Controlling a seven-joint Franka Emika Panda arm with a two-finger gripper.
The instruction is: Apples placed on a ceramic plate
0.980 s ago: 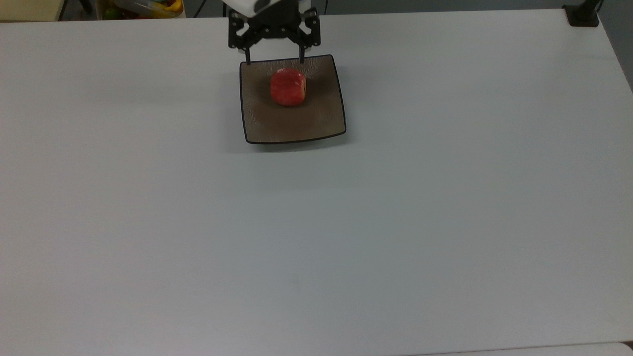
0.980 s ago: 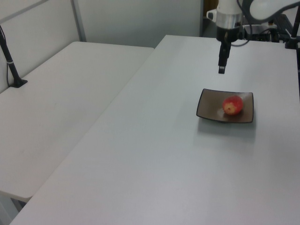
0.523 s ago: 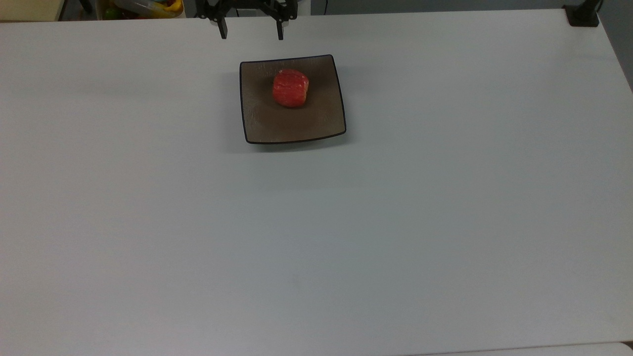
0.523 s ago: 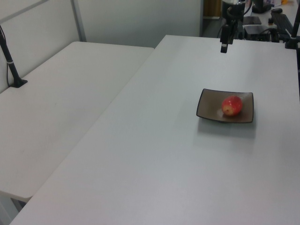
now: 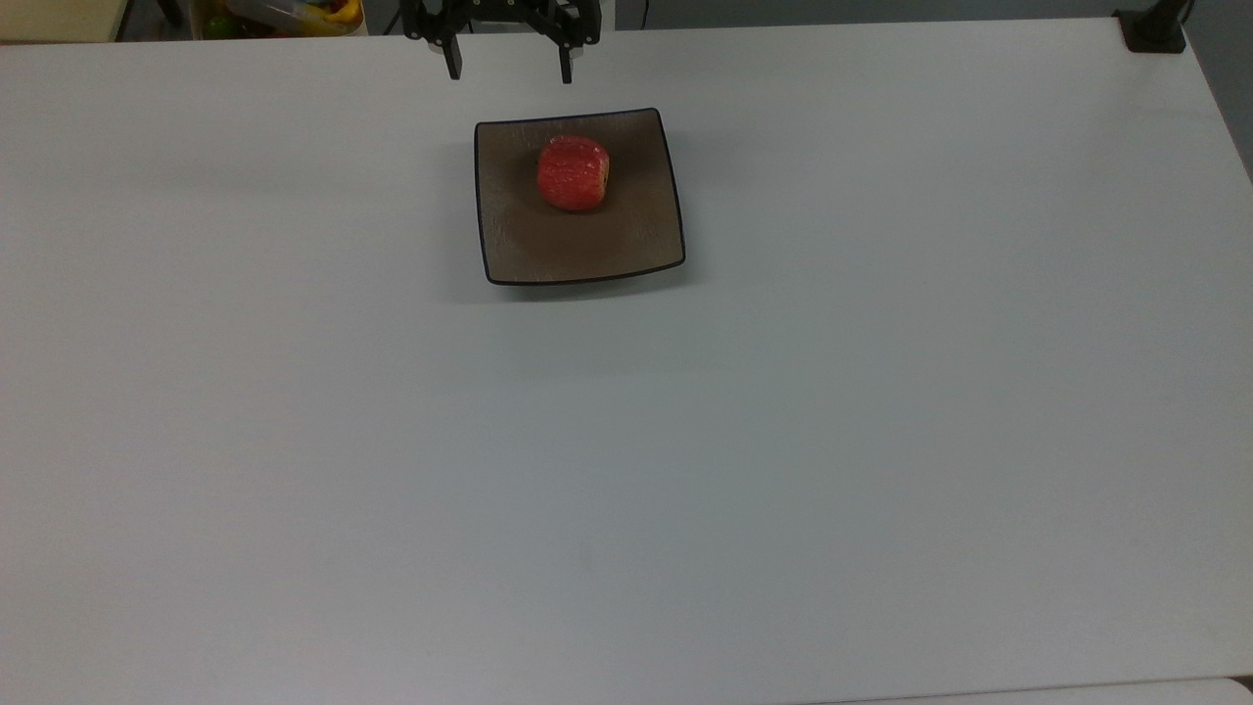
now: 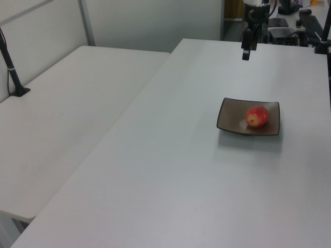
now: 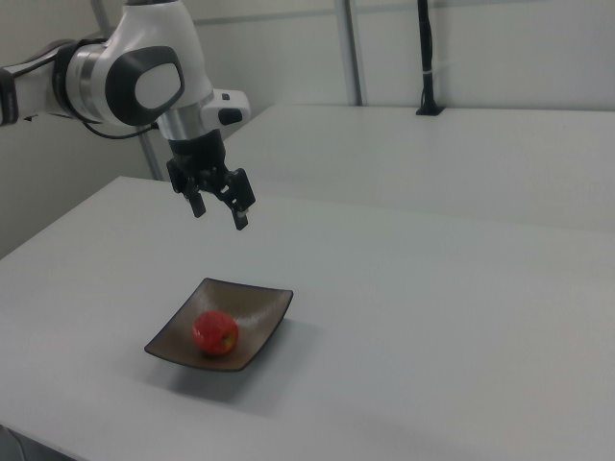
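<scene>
Here, read from the top view's left to the top view's right:

Table: the white table [image 5: 294, 441] lay broad and bare around the working spot.

Gripper: the gripper [image 5: 509, 73] hung at about 12 o'clock in the top view, above the table's far edge and well apart from the plate. Its two fingers were spread wide with nothing between them, so it had released. In the right view the gripper [image 7: 219, 211] floated high above the plate.

Plate: the ceramic plate [image 5: 529, 245] sat flat at about 11 o'clock from the table's middle, a square brownish dish with a thin dark rim.

Apple: the apple [image 5: 573, 173] rested inside the plate, toward its 12 o'clock edge, clear of the rim. In the left view the apple [image 6: 256, 116] lay on its side, on the ceramic plate [image 6: 232, 121].

Progress: the task looked done.

Risk: the apple was rounded and lay off centre, so a knock to the table or plate could have rolled it toward the shallow rim. A low return by the open fingers could have nudged it.
</scene>
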